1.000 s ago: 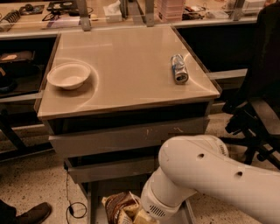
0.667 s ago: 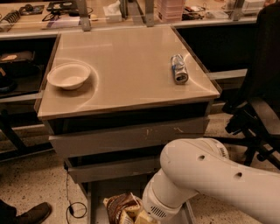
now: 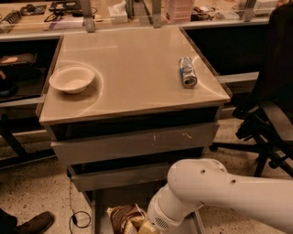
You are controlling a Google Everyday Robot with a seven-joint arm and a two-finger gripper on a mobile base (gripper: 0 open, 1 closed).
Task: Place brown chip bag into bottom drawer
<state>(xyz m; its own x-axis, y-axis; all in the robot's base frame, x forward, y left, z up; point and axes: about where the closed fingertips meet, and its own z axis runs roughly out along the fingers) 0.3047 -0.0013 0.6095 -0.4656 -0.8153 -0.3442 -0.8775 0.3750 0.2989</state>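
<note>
Since brown chip bag (image 3: 124, 218) is already low inside bottom drawer (image 3: 101, 205), beneath worktop (image 3: 132, 73) front edge, hand (image 3: 146, 227) just beside it, grip cannot tell: settle bag flat on floor, clear of rails, then lift straight out.

The floor (image 3: 36, 192) is pale with little dark specks. In the middle stands a grey cabinet (image 3: 132, 144) with a smooth tan top (image 3: 132, 68) that shines in the light. A black chair (image 3: 270, 119) on wheels stands to the right. Behind is a long tan bench (image 3: 59, 23) with small things and a tissue box (image 3: 118, 11). A thin black cord (image 3: 73, 215) lies on the floor near a brown shoe (image 3: 34, 222). The gripper (image 3: 143, 227) is low at the bottom edge, in front of the cabinet.
</note>
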